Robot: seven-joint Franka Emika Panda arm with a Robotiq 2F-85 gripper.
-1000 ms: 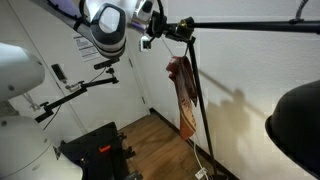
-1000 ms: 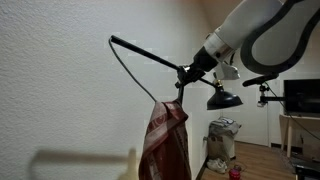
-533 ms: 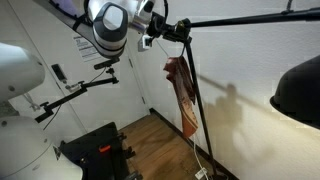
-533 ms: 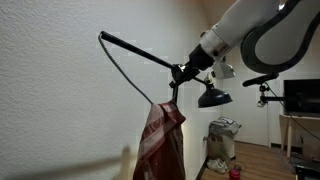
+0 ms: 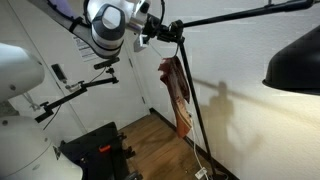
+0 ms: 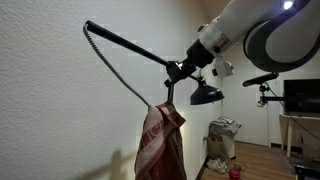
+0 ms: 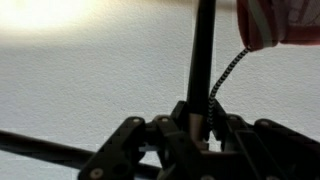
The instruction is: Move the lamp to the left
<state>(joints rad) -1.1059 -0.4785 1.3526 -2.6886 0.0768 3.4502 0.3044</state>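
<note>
Presently: lamp, standing by the white wall, reddish cloth draped on its pole. Gripper clamped on the pole near the joint. Status: grasp done; leftward shift judged unfinished; release outstanding.

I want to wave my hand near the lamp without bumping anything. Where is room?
Under the lamp's long arm, between its pole and dome shade, is open air by the wall. A bare strip of wood floor lies beside the pole. It is crowded up top, where the gripper clamps the lamp above the reddish-brown cloth.
</note>
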